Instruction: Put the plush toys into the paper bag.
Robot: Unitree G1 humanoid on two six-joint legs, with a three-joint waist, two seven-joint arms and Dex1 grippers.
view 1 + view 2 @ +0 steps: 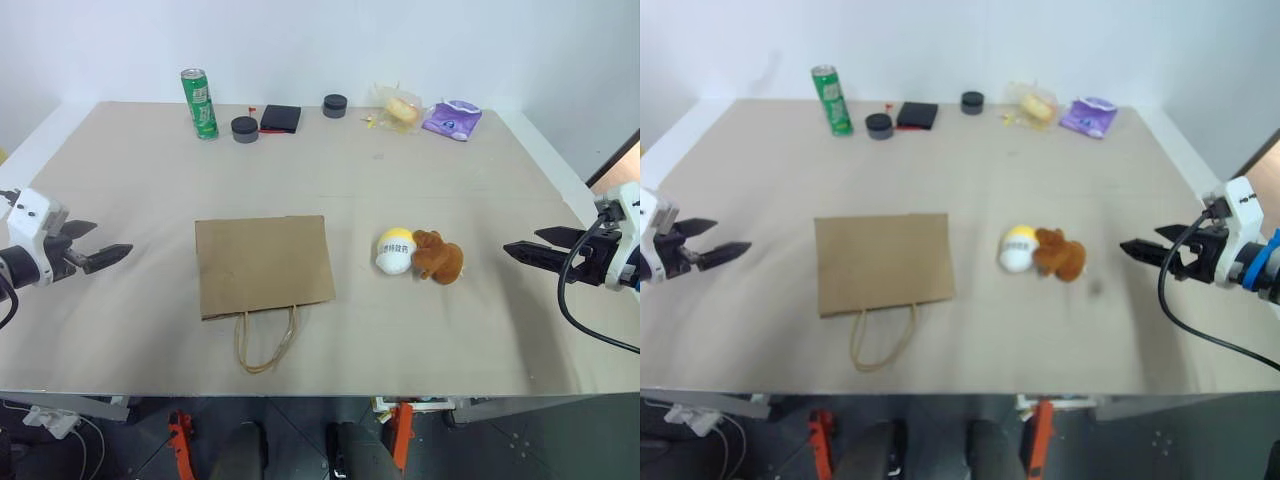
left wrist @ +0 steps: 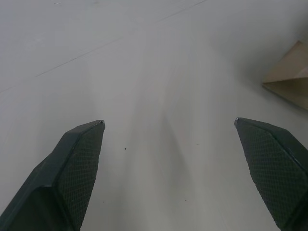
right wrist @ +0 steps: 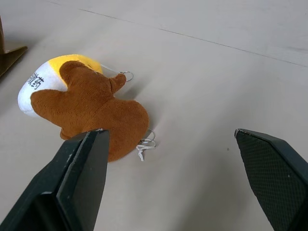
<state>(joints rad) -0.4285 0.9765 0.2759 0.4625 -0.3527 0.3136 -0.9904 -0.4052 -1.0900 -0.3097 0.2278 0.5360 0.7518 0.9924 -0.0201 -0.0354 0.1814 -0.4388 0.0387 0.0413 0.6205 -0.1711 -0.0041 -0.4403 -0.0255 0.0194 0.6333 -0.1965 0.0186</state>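
The paper bag [image 1: 264,265] lies flat in the middle of the table, its loop handles [image 1: 266,342] toward the front edge. To its right lie the two plush toys touching each other: a white egg-shaped one with a yellow top [image 1: 395,250] and a brown furry animal [image 1: 438,257]. The brown toy [image 3: 94,108] also shows in the right wrist view with the white one [image 3: 41,82] behind it. My left gripper [image 1: 112,252] hovers open at the far left, well away from the bag. My right gripper [image 1: 520,250] hovers open at the far right, a short way from the toys. Both are empty.
Along the table's far edge stand a green can [image 1: 200,102], two dark round lids [image 1: 244,129] [image 1: 335,105], a black wallet-like item [image 1: 281,118], a yellow item in clear wrap [image 1: 400,108] and a purple pouch [image 1: 452,119]. The table edge [image 1: 300,394] runs close below the bag handles.
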